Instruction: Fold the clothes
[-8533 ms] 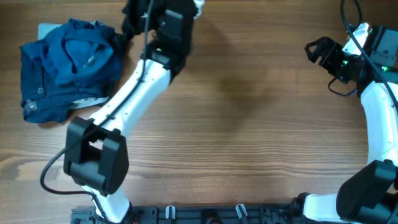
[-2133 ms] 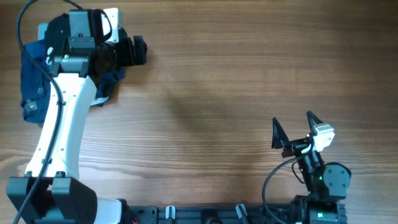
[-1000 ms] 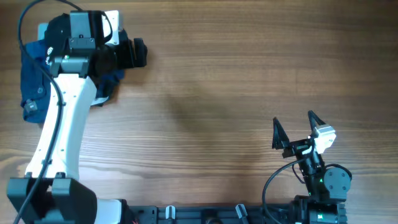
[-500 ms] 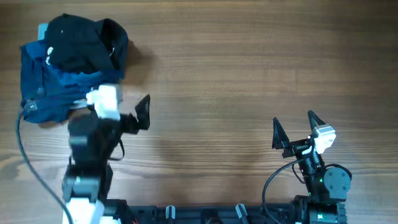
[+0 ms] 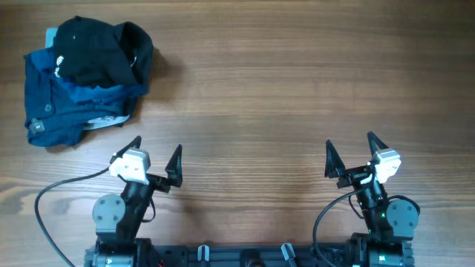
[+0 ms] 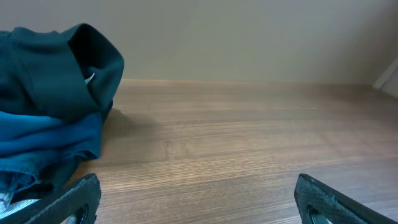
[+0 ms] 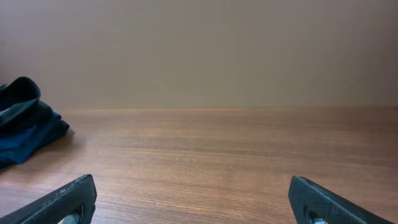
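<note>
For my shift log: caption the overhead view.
Left claw and right claw open near the table front edge; black garment atop blue clothes, far-left corner.

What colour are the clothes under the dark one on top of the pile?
The clothes underneath are blue. The overhead view shows them best.

A black garment [image 5: 93, 53] is lying bunched on top of a crumpled blue garment [image 5: 56, 111]. The unfolded pile is sitting at the table's [image 5: 297, 96] far-left corner.
</note>
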